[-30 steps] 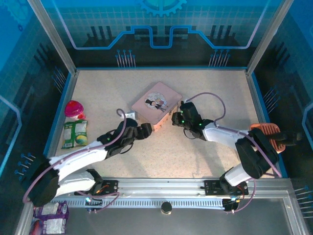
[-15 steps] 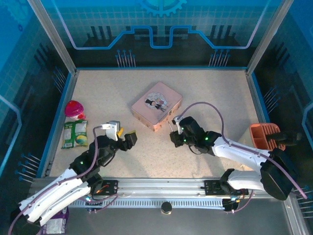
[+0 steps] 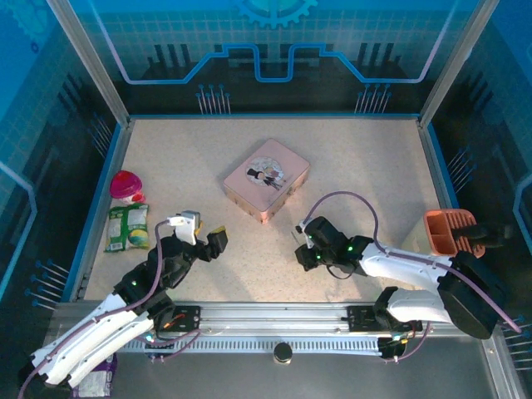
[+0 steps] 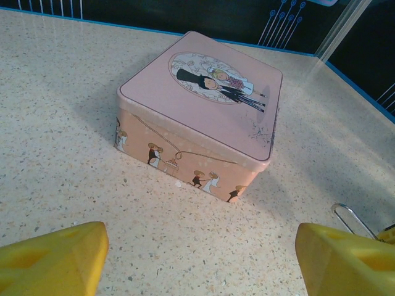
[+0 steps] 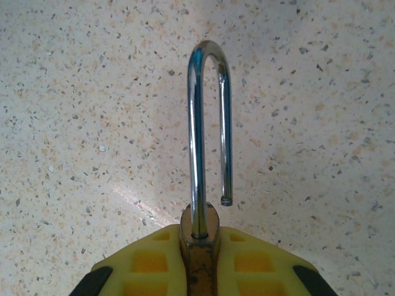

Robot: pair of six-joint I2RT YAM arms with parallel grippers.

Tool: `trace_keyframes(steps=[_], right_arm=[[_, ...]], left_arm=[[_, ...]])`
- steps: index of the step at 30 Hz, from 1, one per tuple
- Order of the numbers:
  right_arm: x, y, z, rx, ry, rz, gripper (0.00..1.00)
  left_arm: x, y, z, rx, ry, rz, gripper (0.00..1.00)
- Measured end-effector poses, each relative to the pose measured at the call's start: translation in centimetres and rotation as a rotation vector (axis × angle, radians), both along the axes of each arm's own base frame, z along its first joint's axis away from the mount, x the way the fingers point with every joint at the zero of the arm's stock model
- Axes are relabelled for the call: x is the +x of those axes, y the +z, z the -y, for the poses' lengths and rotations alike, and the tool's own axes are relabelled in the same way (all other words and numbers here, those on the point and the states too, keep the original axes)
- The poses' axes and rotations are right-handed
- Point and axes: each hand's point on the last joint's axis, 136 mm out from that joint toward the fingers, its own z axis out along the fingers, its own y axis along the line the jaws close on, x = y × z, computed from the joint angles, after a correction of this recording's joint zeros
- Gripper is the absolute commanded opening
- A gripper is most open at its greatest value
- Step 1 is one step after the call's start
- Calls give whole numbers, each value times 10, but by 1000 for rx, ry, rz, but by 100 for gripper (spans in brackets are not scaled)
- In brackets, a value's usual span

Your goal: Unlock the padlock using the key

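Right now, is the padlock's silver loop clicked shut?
No, the padlock has one loop end hanging free, out of its brass body.

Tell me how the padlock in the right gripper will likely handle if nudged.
The padlock looks like metal, so it is probably rigid and heavy for its size. Its polished shackle is likely slippery. The shackle's free end sits out of the body, so it may swivel while the right gripper pinches the body.
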Motion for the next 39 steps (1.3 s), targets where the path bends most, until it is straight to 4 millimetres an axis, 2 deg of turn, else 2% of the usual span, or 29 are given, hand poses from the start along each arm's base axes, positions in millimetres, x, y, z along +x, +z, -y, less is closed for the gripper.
trace_keyframes(steps=[5, 13, 16, 24, 29, 33, 36, 39], right_arm=[[-5, -11, -2, -7, -6, -47, 1], [-11, -26, -3, -24, -13, -110, 17], [-12, -27, -3, -23, -17, -118, 24], [-13, -26, -2, -23, -24, -121, 30], [-12, -17, 1, -15, -28, -102, 34], [-11, -7, 7, -72, -36, -74, 39], [-6, 11, 4, -110, -26, -20, 40], [5, 39, 5, -128, -35, 64, 41]], left_arm=[[0, -4, 0, 5, -1, -5, 80], [-1, -7, 0, 12, -1, -10, 81], [-1, -9, 0, 14, -1, -12, 81], [-1, -9, 0, 14, -1, -13, 81], [-1, -9, -1, 15, 0, -13, 81], [1, -9, -5, 18, 24, -10, 81], [5, -8, -13, 24, 72, -2, 81], [8, -5, -20, 27, 119, 15, 81]])
